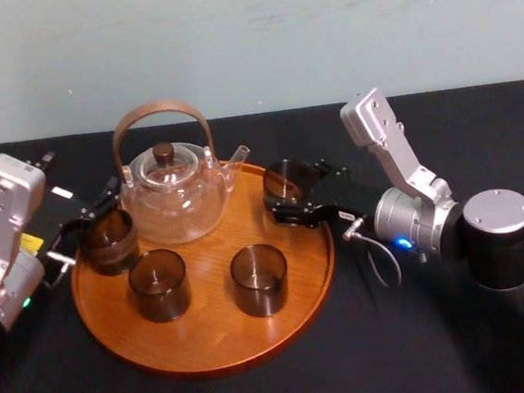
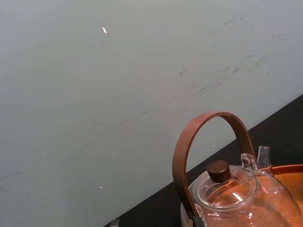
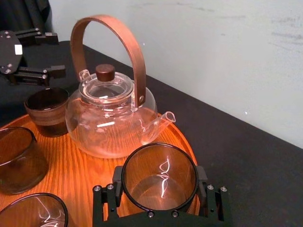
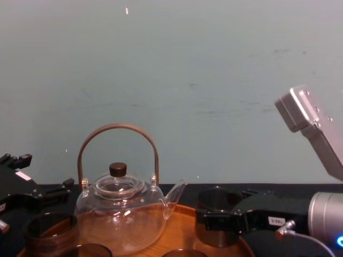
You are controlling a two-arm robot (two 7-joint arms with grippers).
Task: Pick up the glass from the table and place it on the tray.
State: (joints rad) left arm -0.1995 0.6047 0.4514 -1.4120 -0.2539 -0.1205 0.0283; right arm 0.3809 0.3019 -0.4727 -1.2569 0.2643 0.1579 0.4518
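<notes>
Left gripper hangs spread and empty just beside the leftmost cup on the tray, teapot centre, and the right gripper is clamped round the glass (at the tray's right rim, beside the spout).

the black right gripper is clamped on a smoky glass cup at three o'clock; the black left gripper is held spread at nine o'clock.
</notes>
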